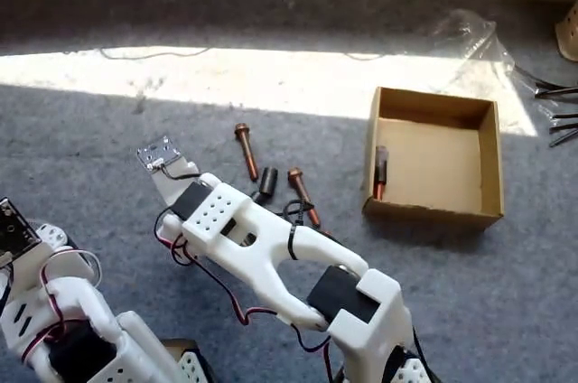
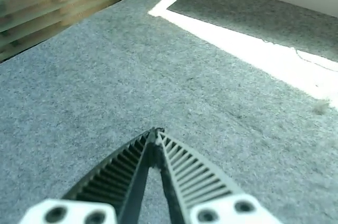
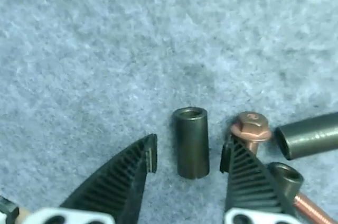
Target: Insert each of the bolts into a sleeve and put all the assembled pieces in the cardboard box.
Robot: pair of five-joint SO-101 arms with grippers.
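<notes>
**Sleeves:** dark smooth metal tubes, three counted. One sleeve (image 3: 191, 142) lies between the spread fingers of the right claw (image 3: 189, 154), seemingly ungripped. A second sleeve (image 3: 309, 135) and a third sleeve (image 3: 285, 176) are set just outside one finger.

**Bolts:** copper-coloured, flanged hex heads, at least three counted. The near bolt (image 1: 302, 195) is beside the right claw, the far bolts (image 1: 246, 150) a little beyond it.

**Box** (image 1: 442, 162): square, open cardboard, well apart from the claw. One assembled piece (image 1: 380, 172) is held against its wall.

**Left claw** (image 2: 157, 134): ribbed black fingers, clenched empty over grey carpet (image 2: 105, 76).

Left gripper (image 2: 156, 133) closed, right gripper (image 3: 188, 154) spread.
</notes>
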